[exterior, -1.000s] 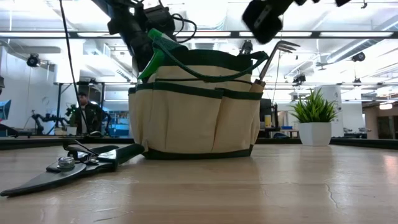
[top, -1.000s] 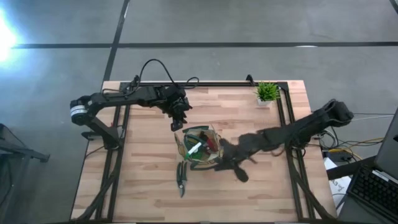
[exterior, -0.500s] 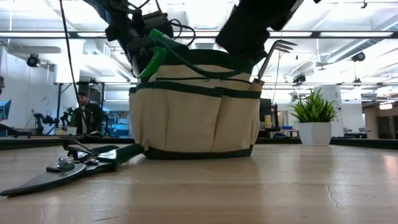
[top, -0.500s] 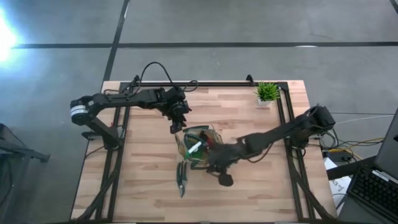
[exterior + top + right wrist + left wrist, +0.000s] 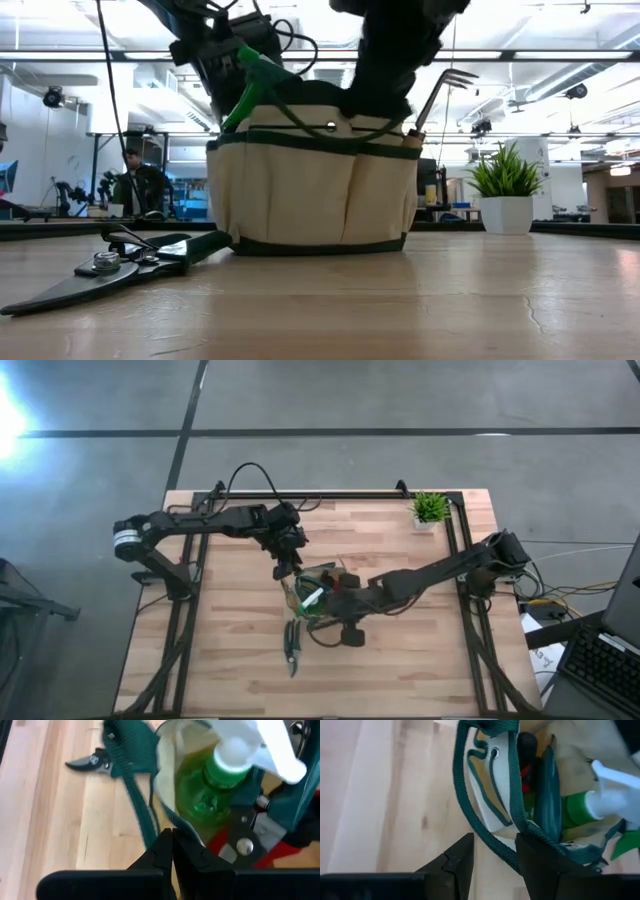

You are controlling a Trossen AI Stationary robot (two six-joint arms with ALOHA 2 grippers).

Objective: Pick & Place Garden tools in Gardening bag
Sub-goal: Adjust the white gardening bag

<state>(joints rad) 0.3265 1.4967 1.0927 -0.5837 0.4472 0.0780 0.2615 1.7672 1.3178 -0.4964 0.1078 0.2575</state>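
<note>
Item 1, gardening bag [image 5: 322,597]: you had it upright near the middle of the table [image 5: 230,640], cream sides with a dark green rim and thin green loop handles.

Item 2, green spray bottle [image 5: 212,795]: it stood inside the bag, its white trigger head above the rim; in the low view its green nozzle poked out at the bag's top.

Item 3, rake [image 5: 445,85]: its tines rose above the bag's rim on the side toward the potted plant [image 5: 505,190].

Item 4, red-and-black piece [image 5: 250,852]: it lay inside the bag, just beside the spray bottle.

Item 5, black pruning shears [image 5: 292,647]: they lay flat on the table just outside the bag, on the near side, not yet in it.

Item 6, left gripper [image 5: 494,862]: you had it at the bag's far edge, fingers [image 5: 462,860] partly apart with a loop handle strap [image 5: 485,837] running between them; whether they pinched it could not be told.

Item 7, right gripper [image 5: 172,850]: you had it directly over the bag's mouth, fingertips pressed together, holding nothing.
</note>
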